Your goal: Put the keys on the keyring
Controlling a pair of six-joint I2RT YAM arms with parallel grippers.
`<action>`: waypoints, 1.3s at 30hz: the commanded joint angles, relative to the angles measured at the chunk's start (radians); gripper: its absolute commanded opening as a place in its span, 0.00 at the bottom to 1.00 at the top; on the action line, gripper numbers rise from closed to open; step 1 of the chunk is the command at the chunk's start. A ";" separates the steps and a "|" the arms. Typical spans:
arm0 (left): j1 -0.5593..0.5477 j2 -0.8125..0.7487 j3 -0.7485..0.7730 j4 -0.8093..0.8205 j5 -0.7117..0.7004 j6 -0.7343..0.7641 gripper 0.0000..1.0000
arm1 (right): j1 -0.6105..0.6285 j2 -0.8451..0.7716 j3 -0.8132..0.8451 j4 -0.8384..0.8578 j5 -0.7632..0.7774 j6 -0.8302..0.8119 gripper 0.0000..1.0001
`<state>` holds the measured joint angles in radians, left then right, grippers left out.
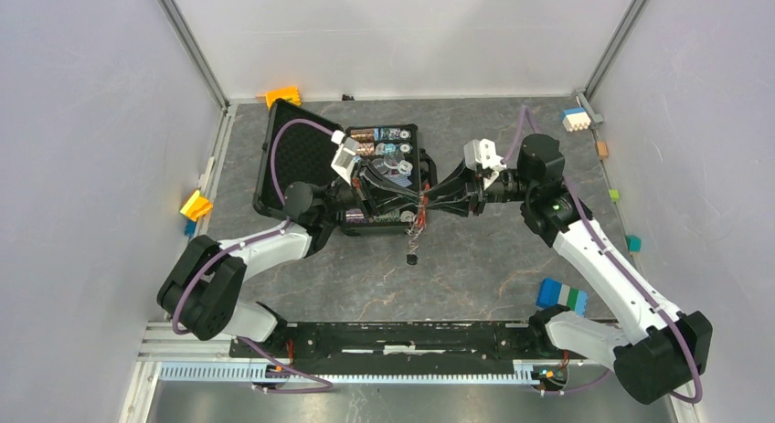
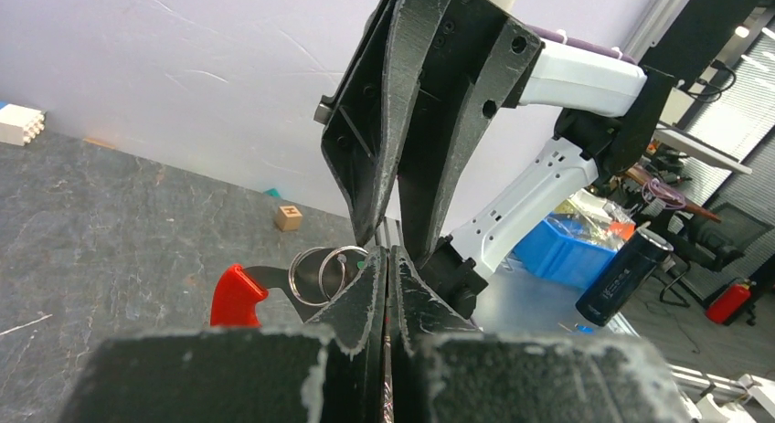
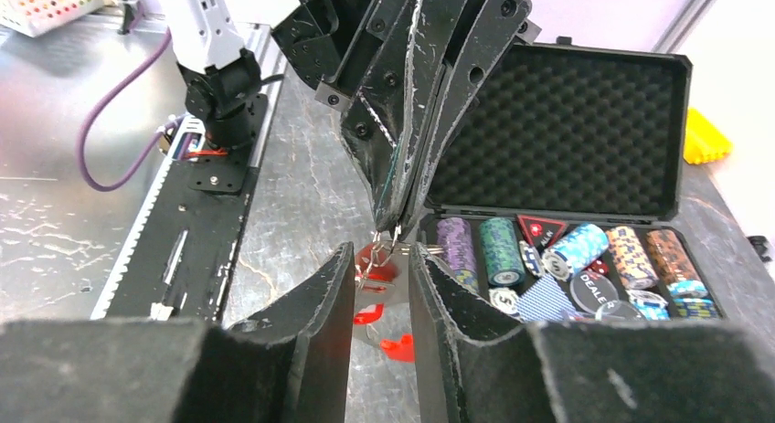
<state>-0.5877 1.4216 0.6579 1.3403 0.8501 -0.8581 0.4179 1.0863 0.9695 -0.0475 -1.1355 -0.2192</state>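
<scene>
My left gripper (image 1: 413, 197) is shut on the keyring (image 2: 320, 273). Two thin silvery loops show beside its fingertips (image 2: 370, 275). In the right wrist view the ring's short chain (image 3: 370, 263) and red tag (image 3: 366, 256) hang from those tips. A red-headed key (image 2: 236, 295) sticks out sideways by the loops and also shows in the right wrist view (image 3: 398, 347). My right gripper (image 1: 437, 201) meets the left one tip to tip. Its fingers (image 3: 334, 295) stand a narrow gap apart with a silvery metal piece (image 3: 384, 290) across the gap. The blue key is not clearly seen.
An open black case (image 1: 283, 158) of poker chips (image 3: 585, 249) lies just behind the grippers. A small dark thing (image 1: 411, 257) hangs on the chain below them. Toy blocks (image 1: 561, 295) sit near right, and others (image 1: 195, 206) along the walls.
</scene>
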 commanded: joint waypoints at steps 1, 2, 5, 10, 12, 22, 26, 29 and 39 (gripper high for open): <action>-0.013 -0.038 -0.003 0.079 0.021 0.065 0.02 | -0.002 0.003 -0.040 0.158 -0.079 0.136 0.33; -0.012 -0.038 -0.004 0.080 0.022 0.068 0.02 | -0.002 0.005 -0.044 0.163 -0.080 0.141 0.32; -0.012 -0.039 -0.003 0.077 0.021 0.071 0.02 | -0.003 0.014 -0.056 0.185 -0.091 0.166 0.31; -0.012 -0.040 -0.008 0.078 0.017 0.077 0.02 | -0.002 0.015 -0.074 0.193 -0.085 0.173 0.30; -0.012 -0.041 -0.009 0.079 0.015 0.077 0.02 | -0.004 0.015 -0.075 0.187 -0.073 0.168 0.29; -0.012 -0.052 -0.013 0.077 0.006 0.084 0.02 | -0.008 0.018 -0.107 0.239 -0.066 0.215 0.23; -0.013 -0.048 -0.012 0.076 0.001 0.083 0.02 | -0.006 0.027 -0.133 0.313 -0.070 0.293 0.23; -0.012 -0.049 -0.012 0.073 0.001 0.085 0.02 | -0.007 0.031 -0.144 0.367 -0.075 0.340 0.23; -0.012 -0.044 -0.009 0.066 -0.003 0.089 0.02 | -0.005 0.037 -0.188 0.522 -0.087 0.479 0.23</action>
<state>-0.5961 1.3998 0.6437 1.3426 0.8665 -0.8124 0.4160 1.1225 0.7921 0.3691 -1.2045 0.1902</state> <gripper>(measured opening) 0.035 0.228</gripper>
